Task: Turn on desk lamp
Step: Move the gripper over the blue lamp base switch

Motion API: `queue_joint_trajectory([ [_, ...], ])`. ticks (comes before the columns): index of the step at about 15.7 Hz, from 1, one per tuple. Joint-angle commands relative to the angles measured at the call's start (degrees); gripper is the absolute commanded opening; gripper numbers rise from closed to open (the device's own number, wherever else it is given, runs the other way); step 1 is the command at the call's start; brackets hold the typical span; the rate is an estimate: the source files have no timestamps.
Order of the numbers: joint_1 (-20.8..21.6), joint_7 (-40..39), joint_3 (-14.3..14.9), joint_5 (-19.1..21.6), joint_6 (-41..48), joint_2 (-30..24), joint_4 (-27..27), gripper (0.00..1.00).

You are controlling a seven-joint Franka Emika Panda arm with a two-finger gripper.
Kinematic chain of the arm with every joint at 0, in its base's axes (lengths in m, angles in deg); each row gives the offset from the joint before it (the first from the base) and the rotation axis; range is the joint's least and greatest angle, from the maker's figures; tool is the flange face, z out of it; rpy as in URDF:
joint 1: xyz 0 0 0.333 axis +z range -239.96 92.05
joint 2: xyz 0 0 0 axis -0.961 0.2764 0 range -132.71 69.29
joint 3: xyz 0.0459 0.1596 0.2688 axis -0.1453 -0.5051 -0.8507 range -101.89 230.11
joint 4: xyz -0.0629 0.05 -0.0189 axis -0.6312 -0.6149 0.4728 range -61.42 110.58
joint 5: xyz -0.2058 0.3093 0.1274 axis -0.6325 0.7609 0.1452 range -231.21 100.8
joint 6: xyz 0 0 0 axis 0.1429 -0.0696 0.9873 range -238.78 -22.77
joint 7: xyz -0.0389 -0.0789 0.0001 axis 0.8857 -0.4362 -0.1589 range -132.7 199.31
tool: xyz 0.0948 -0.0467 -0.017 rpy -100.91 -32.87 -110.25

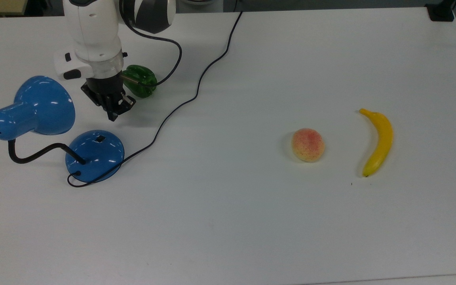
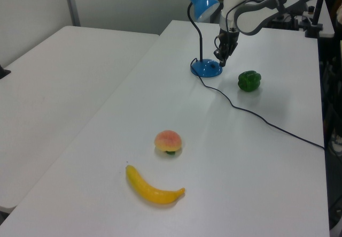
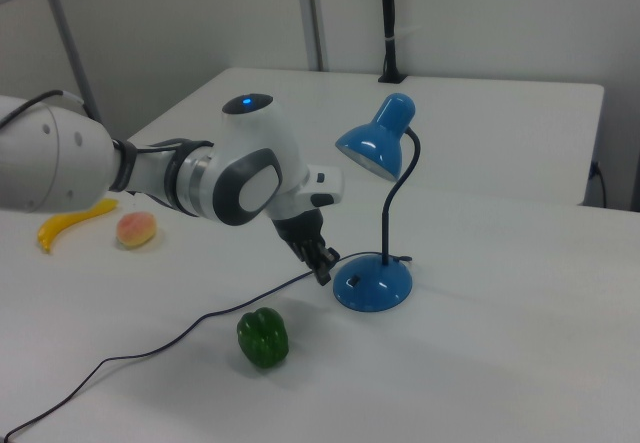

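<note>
Glossy metal desk lamp (image 1: 93, 156) | base looks stable | press switch (image 1: 100, 139), no grasp | gripper (image 1: 112, 116) fingers together, empty

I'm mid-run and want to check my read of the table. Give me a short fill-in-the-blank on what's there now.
1. The lamp has a base coloured ____.
2. In the top view, the gripper hangs between the lamp's base and the green ____.
3. In the top view, the fruit nearest the banana is the ____.
4. The lamp's black cord trails across the ____.

Missing words: blue; pepper; peach; table
</note>
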Motion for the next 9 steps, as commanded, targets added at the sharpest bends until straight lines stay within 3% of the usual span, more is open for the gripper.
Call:
queue_joint_trajectory([
  [1,-0.7,1.8,-0.1,-1.7,-5.5,1.3,0.1,0.0],
  [9,-1.6,1.8,-0.1,-3.1,-13.8,3.9,0.0,0.0],
])
